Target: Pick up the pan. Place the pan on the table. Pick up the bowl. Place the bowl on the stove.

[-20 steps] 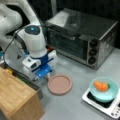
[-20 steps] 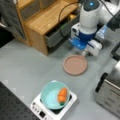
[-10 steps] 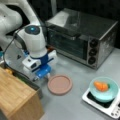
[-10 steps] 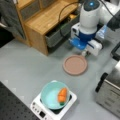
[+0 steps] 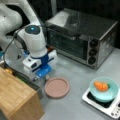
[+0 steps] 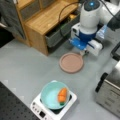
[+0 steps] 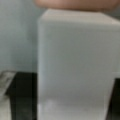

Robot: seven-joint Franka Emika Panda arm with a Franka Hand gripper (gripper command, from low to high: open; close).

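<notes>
My gripper (image 5: 46, 77) sits low at the rim of the shallow round pinkish-brown pan (image 5: 56, 87); whether my jaws clamp it or stand apart I cannot tell. The pan lies flat on the matte grey table (image 5: 75, 100), lower centre in both front views. The teal bowl (image 6: 53, 95) rests on the white square stove (image 6: 40, 112), at a front view's bottom.

The grey table (image 5: 75, 105) carries the pan (image 5: 56, 87), stove (image 5: 100, 103), toaster oven (image 5: 82, 37) and wooden box (image 5: 15, 100).
</notes>
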